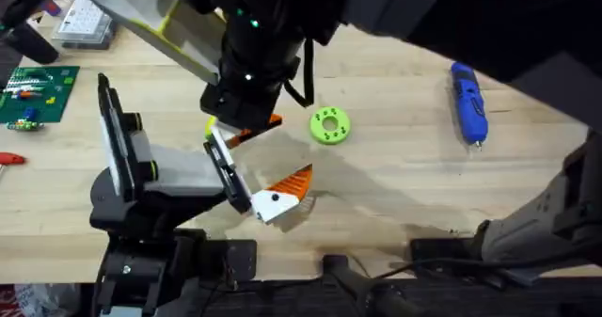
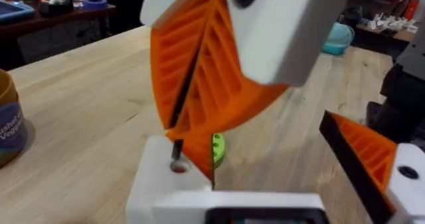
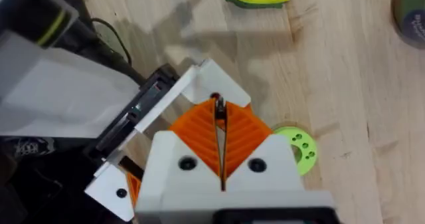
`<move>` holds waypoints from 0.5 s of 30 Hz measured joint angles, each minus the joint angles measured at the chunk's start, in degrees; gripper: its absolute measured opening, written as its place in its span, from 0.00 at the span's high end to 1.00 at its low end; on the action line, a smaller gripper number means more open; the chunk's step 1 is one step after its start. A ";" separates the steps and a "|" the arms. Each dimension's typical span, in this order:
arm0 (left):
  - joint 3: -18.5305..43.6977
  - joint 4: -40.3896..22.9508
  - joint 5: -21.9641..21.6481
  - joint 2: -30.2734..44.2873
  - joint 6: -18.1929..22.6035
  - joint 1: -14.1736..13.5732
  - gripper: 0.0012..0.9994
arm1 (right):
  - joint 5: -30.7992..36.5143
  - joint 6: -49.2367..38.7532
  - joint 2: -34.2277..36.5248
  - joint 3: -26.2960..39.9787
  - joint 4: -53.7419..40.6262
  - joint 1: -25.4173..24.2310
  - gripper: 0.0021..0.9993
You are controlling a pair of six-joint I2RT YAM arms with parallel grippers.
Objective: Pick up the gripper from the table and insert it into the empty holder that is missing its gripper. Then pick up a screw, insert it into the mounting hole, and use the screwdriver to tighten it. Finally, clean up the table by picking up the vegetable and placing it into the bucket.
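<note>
Orange wedge and white block with the black dot, that's the gripper (image 1: pixel 279 197), sitting right against the end of the holder (image 1: pixel 179 171) near the front of the tabletop (image 1: pixel 395 185). The wedge points away from the holder. The right end effector (image 3: pixel 218 114) is just above the holder's white end piece. Its orange pads are pinched together on a thin dark screw (image 3: pixel 218 106). A lime-green ring (image 1: pixel 329 125) lies just beside that. The blue screwdriver (image 1: pixel 468 103) lies well apart, off to the right.
</note>
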 joint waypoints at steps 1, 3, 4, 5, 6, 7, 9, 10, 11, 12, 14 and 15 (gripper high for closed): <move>0.00 0.00 -0.02 0.00 0.00 0.00 0.01 | 0.00 0.00 0.00 0.00 -0.04 0.00 0.99; -0.02 0.00 0.00 0.00 0.00 0.00 0.01 | 0.00 0.00 -0.02 0.00 -0.04 0.00 0.99; 0.00 0.00 0.00 0.00 0.00 0.00 0.01 | 0.00 0.00 -0.02 0.00 -0.06 0.00 0.99; 0.00 0.00 0.00 0.00 0.00 0.00 0.01 | 0.00 0.00 -0.02 0.00 -0.04 0.00 0.99; 0.00 0.00 0.00 0.00 0.00 -0.02 0.01 | 0.00 0.00 -0.02 0.00 -0.04 0.00 0.99; 0.00 0.00 0.00 0.00 0.00 0.00 0.01 | -0.03 0.00 -0.02 0.00 -0.06 0.00 0.99; 0.00 0.00 0.00 0.00 0.00 0.00 0.01 | -0.48 0.00 -0.02 0.00 -0.08 0.00 0.99; 0.00 0.00 -0.02 0.00 0.00 0.00 0.01 | -0.90 0.00 -0.02 0.00 -0.06 0.00 0.99; 0.00 0.00 -0.02 0.00 0.00 0.00 0.01 | -1.20 0.00 -0.02 0.00 -0.08 0.00 0.99; 0.00 0.00 -0.02 0.00 0.00 0.00 0.01 | -1.41 0.00 -0.02 0.00 -0.10 0.00 0.99; -0.02 0.00 -0.02 0.00 0.00 0.00 0.01 | -1.77 -0.02 -0.02 0.00 -0.10 0.00 0.99; 0.00 0.00 0.00 0.00 0.00 -0.02 0.01 | -1.82 0.00 -0.02 0.00 -0.10 0.00 0.99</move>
